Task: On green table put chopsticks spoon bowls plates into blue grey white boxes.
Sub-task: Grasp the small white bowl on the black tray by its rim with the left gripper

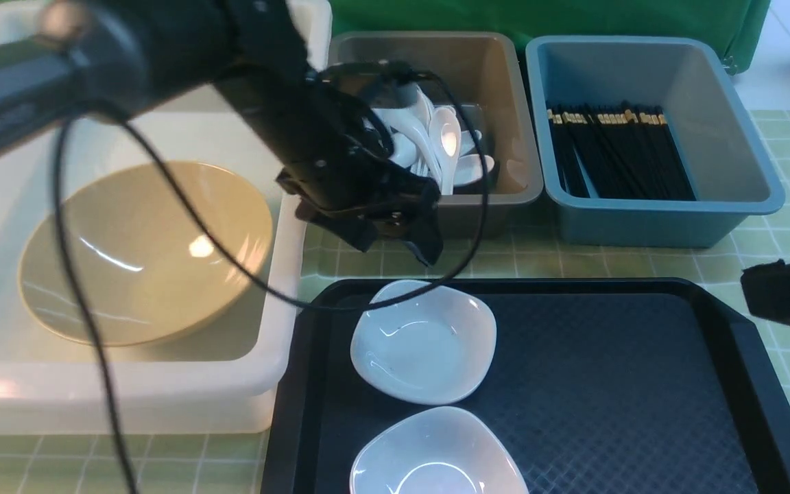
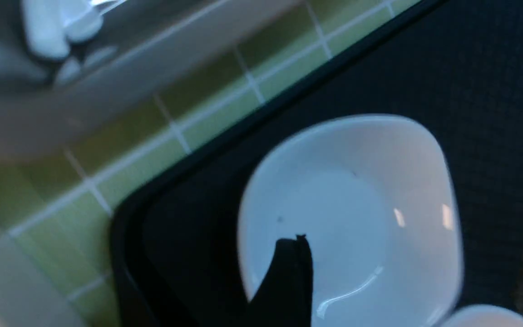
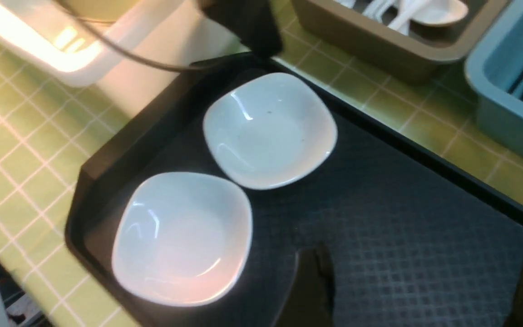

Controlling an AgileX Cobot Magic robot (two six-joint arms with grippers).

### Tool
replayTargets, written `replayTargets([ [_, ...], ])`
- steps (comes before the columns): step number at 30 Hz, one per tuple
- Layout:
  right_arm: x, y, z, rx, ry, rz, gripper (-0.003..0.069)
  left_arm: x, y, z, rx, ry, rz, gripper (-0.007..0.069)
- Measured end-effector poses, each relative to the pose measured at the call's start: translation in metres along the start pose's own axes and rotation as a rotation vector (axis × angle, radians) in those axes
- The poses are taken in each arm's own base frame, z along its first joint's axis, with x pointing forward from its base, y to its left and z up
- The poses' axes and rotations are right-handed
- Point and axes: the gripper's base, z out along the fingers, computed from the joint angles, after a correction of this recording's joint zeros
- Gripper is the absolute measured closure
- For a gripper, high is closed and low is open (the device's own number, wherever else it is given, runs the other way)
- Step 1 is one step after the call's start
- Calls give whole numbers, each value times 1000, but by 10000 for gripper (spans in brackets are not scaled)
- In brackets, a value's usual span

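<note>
Front view: we've got the near bowl [image 1: 436,456] and far bowl [image 1: 424,341] on the tray [image 1: 607,384]. Left claw [image 1: 396,250] hangs over the far one, jaws wide apart, touching nothing. Right claw [image 3: 422,281] gapes too, empty. Beyond, spoons [image 1: 446,147] sit in the grey box [image 1: 505,89], tan bowl [image 1: 141,254] in the white box [image 1: 127,398].

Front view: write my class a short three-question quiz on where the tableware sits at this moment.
1. True or false: the tan bowl lies inside the white box.
2. How many small white bowls sit on the black tray?
3. Which box holds the chopsticks: A grey, B blue, C white?
Key: 1 true; 2 two; 3 B, the blue box.
</note>
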Motion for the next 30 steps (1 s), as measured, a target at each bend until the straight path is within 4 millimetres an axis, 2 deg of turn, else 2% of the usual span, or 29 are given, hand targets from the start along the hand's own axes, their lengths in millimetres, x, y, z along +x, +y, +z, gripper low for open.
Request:
replayTargets([
  [6, 0, 7, 2, -38, 6, -54, 102, -13, 4, 23, -144, 84, 77, 35],
  [13, 0, 7, 2, -39, 7, -57, 102, -17, 6, 30, -150, 91, 166, 35],
  [16, 0, 7, 2, -39, 7, -59, 102, -14, 8, 45, -112, 150, 180, 35],
  [19, 0, 7, 2, -40, 8, -59, 102, -20, 5, 30, -111, 108, 183, 35],
  [22, 0, 7, 2, -40, 8, -59, 102, -29, -3, -8, -128, -23, 222, 35],
  [23, 0, 7, 2, -40, 8, -59, 102, -30, -3, -10, -129, -35, 228, 35],
  [24, 0, 7, 2, -40, 8, -59, 102, -32, -7, -24, -134, -77, 260, 35],
  [27, 0, 7, 2, -40, 8, -59, 102, -31, -9, -27, -121, -75, 298, 35],
  [30, 0, 7, 2, -40, 8, -59, 102, -31, -8, -11, -82, -26, 307, 35],
])
